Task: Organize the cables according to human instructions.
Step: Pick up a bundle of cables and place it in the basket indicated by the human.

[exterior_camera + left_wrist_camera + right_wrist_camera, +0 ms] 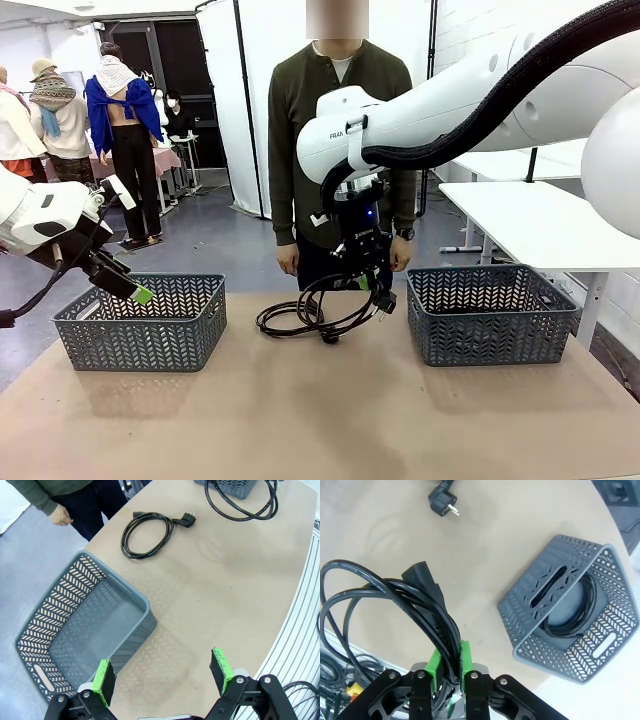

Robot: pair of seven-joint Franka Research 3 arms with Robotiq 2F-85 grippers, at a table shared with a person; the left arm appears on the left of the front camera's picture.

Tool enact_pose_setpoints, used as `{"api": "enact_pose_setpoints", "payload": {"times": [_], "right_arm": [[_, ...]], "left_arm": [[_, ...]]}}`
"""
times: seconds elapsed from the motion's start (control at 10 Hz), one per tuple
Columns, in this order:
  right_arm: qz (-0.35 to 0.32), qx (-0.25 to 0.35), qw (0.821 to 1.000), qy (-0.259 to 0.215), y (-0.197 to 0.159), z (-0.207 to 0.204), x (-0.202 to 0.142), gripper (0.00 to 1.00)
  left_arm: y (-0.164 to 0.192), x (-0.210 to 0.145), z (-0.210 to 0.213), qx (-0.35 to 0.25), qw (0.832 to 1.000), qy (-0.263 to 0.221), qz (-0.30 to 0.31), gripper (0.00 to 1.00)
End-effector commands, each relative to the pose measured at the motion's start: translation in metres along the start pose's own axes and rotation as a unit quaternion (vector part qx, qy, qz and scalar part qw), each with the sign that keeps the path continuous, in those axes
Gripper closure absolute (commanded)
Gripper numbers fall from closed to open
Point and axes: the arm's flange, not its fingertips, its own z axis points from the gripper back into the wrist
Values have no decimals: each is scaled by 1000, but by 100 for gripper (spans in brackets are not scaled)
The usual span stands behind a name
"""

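My right gripper (pixel 367 277) is shut on a black cable bundle (pixel 338 300) that hangs just above mid-table. In the right wrist view the green pads (pixel 436 665) pinch several strands of that cable (pixel 395 597). A second coiled cable (pixel 147 534) with its plug lies flat on the table near the far edge; the held one (pixel 245 507) hangs on the near side of it. Another cable (pixel 580 612) is coiled inside the right basket (pixel 530 625). My left gripper (pixel 162 675) stands open and empty above the near corner of the left basket (pixel 125 597). The person (pixel 340 130) stands at the far side, arms down.
Two grey lattice baskets stand on the brown table, the left basket (pixel 140 325) and the right basket (pixel 487 318). The left one has nothing inside. A loose plug (pixel 442 499) lies on the table. A white table (pixel 540 215) stands at the back right.
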Motion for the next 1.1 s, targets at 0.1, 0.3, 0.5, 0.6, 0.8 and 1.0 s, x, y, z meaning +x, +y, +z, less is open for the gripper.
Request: {"api": "enact_pose_setpoints", "payload": {"times": [0.1, 0.3, 0.5, 0.6, 0.8, 1.0], "right_arm": [[30, 10, 999, -6, -35, 10, -5, 100], [67, 14, 998, -9, -71, 18, -8, 100], [110, 20, 994, -5, -112, 25, -14, 100], [126, 9, 992, -8, -132, 29, -18, 100], [193, -12, 981, -1, -173, 30, -23, 100], [254, -27, 967, -1, -217, 23, -22, 100]], "left_arm": [[2, -1, 0, 0, 1000, -1, 3, 0], [2, -1, 0, 0, 1000, -1, 3, 0], [2, -1, 0, 0, 1000, -1, 3, 0], [2, -1, 0, 0, 1000, -1, 3, 0], [2, -1, 0, 0, 1000, -1, 3, 0], [2, -1, 0, 0, 1000, -1, 3, 0]]}}
